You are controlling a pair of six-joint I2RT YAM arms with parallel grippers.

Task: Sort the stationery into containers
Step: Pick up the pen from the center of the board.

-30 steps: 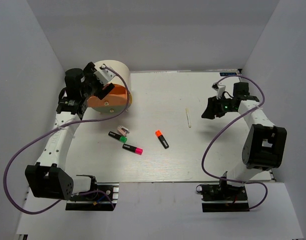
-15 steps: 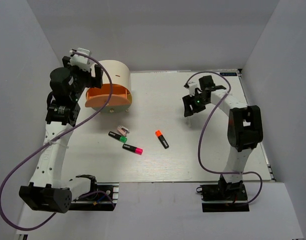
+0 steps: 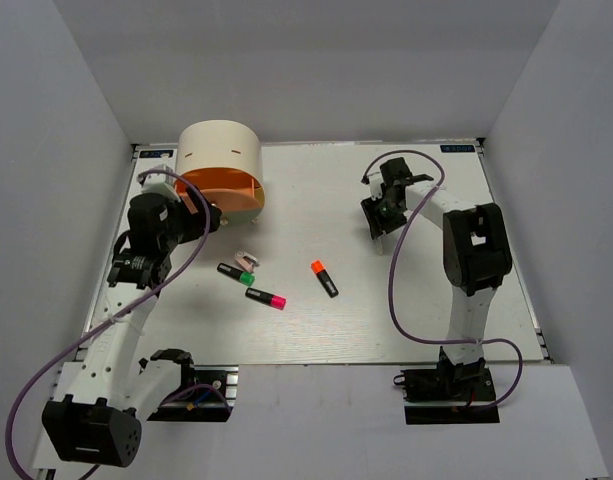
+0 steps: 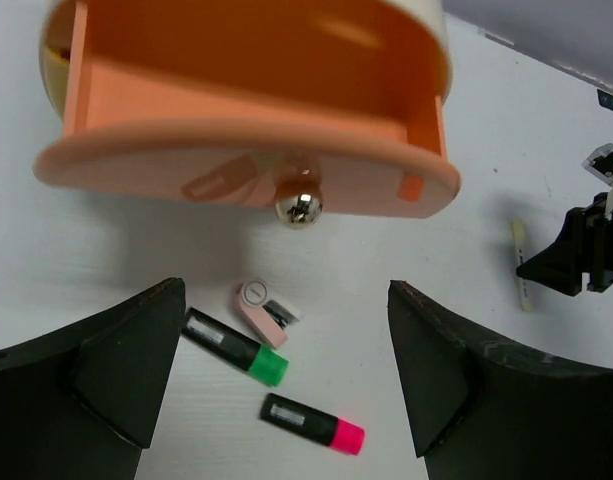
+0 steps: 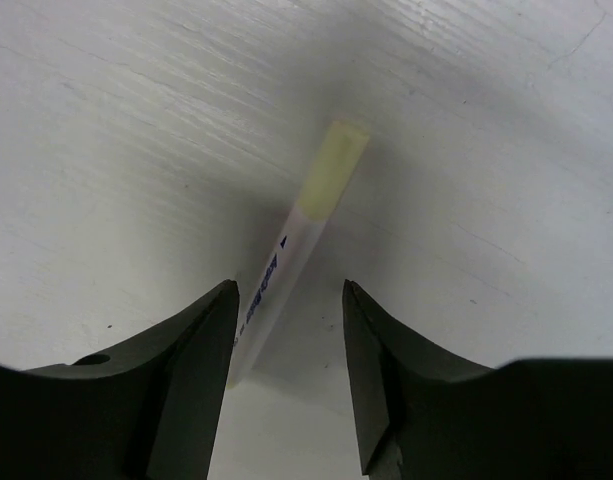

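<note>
The cream cylindrical unit (image 3: 221, 150) stands at the back left, its orange drawer (image 3: 229, 196) pulled open and empty (image 4: 246, 130), with a round knob (image 4: 298, 203). My left gripper (image 3: 199, 218) is open and empty, just in front-left of the drawer (image 4: 284, 295). Below it lie a green-capped highlighter (image 4: 236, 347), a pink-capped highlighter (image 4: 313, 424) and a small pink-and-white piece (image 4: 261, 312). An orange-capped highlighter (image 3: 324, 278) lies mid-table. My right gripper (image 3: 380, 216) is open, low over a white stick with a yellow tip (image 5: 286, 255) that lies between its jaws.
White walls enclose the table on the left, back and right. A yellow drawer edge (image 4: 52, 45) shows behind the orange one. The right arm's purple cable (image 3: 401, 270) loops over the table's right half.
My right gripper has moved left and come down over the white stick. My left arm has swung from beside the unit to the front-left of the open drawer.
</note>
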